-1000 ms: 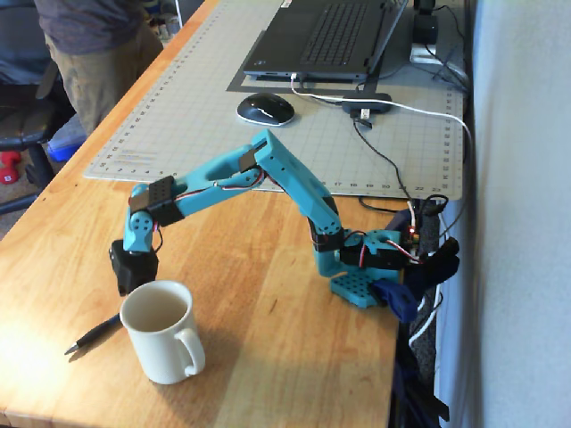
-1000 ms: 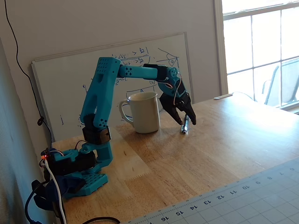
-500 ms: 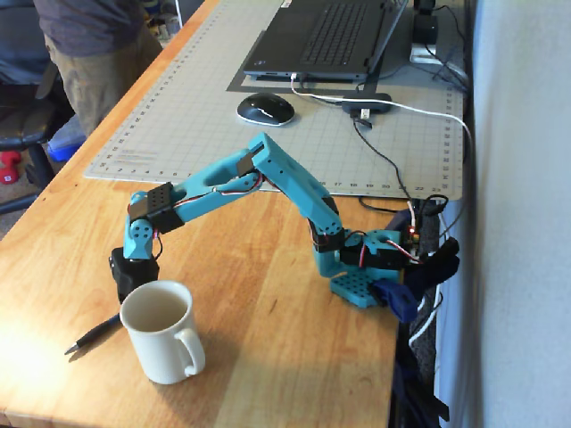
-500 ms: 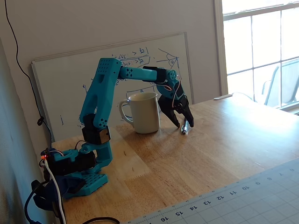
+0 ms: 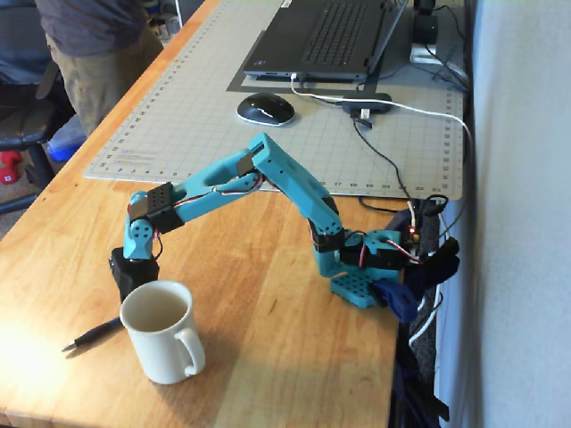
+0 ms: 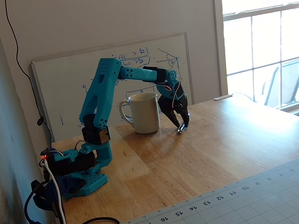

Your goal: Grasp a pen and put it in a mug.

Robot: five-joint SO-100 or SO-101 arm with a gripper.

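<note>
In a fixed view from above the table's corner, the teal arm is reaching down just behind the cream-white mug [image 5: 161,332], and its black gripper [image 5: 134,276] is sitting low at the mug's far rim, with the fingertips hidden by the cup. The dark pen [image 5: 92,334] is lying flat on the wooden table [image 5: 259,348], its long axis running from the silver tip at lower left up toward the gripper at upper right; its upper end is disappearing behind the mug. Whether the jaws are clamping it cannot be told here. A laptop [image 5: 330,36] and a mouse [image 5: 265,109] are resting on the cutting mat [image 5: 196,107], well apart from the work.

In the other fixed view, from the side, the gripper [image 6: 180,125] is pointing down just beside the mug [image 6: 142,112], on its right in this view. The jaws are drawn close together around the pen [image 6: 181,127], and only its silver end is showing below the fingertips, near the tabletop. They appear to be pinching it, so a grasp looks made or nearly made. The pen's length is running away from the camera, across the jaws, which suits a lift straight up before any swing toward the mug's mouth.
</note>
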